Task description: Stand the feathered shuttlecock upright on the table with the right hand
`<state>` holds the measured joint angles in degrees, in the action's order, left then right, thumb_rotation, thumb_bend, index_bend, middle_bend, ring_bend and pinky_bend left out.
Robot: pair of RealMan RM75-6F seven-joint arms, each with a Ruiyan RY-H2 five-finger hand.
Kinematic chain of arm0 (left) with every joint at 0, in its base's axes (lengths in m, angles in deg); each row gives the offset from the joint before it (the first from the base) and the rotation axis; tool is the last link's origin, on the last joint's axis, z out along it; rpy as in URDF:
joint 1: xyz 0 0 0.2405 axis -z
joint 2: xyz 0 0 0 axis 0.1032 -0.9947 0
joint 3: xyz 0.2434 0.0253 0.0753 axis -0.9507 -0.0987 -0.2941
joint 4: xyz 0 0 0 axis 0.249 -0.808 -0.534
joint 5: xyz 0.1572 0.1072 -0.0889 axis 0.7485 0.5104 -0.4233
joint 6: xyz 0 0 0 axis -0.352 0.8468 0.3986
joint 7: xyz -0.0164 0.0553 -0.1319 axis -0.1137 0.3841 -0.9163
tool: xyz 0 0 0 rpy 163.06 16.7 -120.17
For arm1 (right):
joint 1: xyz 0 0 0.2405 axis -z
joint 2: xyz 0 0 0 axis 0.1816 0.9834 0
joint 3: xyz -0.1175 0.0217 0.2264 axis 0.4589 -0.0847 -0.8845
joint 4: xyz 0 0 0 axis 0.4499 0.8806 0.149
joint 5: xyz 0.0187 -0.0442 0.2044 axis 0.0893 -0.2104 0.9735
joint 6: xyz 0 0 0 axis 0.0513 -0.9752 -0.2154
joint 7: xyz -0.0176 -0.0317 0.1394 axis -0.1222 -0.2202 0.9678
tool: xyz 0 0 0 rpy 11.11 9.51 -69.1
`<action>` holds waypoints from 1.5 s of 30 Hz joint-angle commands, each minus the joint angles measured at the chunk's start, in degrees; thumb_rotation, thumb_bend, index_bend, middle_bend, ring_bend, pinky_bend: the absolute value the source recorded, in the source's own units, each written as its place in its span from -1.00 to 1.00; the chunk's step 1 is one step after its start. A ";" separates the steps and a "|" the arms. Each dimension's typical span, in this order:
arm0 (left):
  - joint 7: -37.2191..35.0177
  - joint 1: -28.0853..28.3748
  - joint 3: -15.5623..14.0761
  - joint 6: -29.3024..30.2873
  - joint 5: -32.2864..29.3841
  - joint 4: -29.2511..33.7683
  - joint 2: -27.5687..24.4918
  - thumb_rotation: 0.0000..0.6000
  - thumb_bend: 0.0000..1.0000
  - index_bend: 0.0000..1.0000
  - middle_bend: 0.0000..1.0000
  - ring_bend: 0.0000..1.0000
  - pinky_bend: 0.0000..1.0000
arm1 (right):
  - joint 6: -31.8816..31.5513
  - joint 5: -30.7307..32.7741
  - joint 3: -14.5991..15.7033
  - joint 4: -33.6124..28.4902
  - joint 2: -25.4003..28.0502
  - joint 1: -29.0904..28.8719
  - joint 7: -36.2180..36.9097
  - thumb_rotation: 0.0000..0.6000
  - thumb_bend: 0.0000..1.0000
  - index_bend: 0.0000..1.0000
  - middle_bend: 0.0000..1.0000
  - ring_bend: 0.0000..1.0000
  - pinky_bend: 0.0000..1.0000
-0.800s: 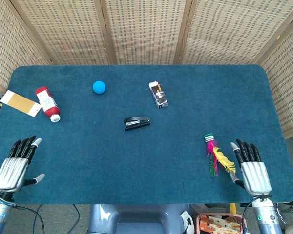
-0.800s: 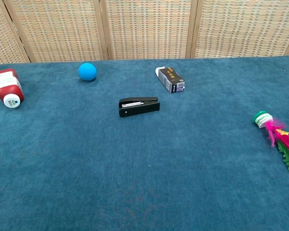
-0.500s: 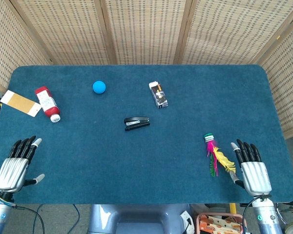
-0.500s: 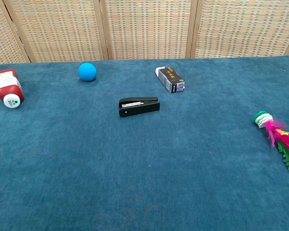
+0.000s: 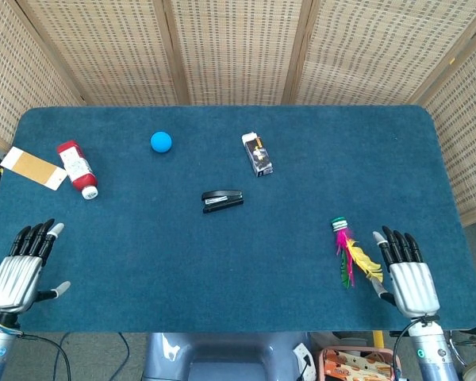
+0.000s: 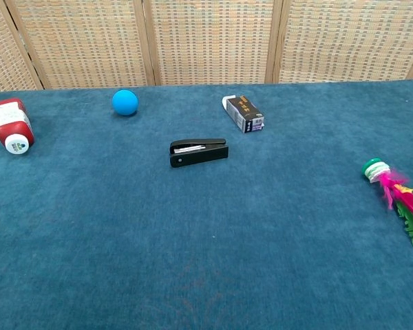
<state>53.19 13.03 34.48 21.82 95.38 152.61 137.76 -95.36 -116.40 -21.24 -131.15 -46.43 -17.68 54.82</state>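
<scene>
Just beside the right hand [image 5: 412, 279], on its inner side, the feathered shuttlecock [image 5: 347, 252] is lying flat on the blue surface [image 5: 301, 198], its green-and-white base pointing away from the robot. The hand is resting released, fingers spread, grasping nothing. The reach is not yet begun; next it likely needs pinching near the base and tipping upright. Farther off, the stapler [image 5: 222, 199] is sitting well apart.

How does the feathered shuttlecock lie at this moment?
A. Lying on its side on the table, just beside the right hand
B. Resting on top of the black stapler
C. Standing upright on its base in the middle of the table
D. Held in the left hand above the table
A: the feathered shuttlecock lies flat on the blue table, feathers toward the near edge, next to the open right hand, which is not holding it.
</scene>
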 commanded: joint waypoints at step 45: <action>3.34 0.65 0.29 -0.63 -1.05 -2.37 2.94 1.00 -0.92 -1.00 -1.00 -1.00 -1.00 | 14.03 -13.03 3.66 15.79 2.78 -15.52 11.49 1.00 -0.42 -0.39 -1.00 -1.00 -1.00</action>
<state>56.53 13.69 34.78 21.18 94.33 150.23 140.70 -81.18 -129.29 -17.80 -115.67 -43.41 -33.18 65.96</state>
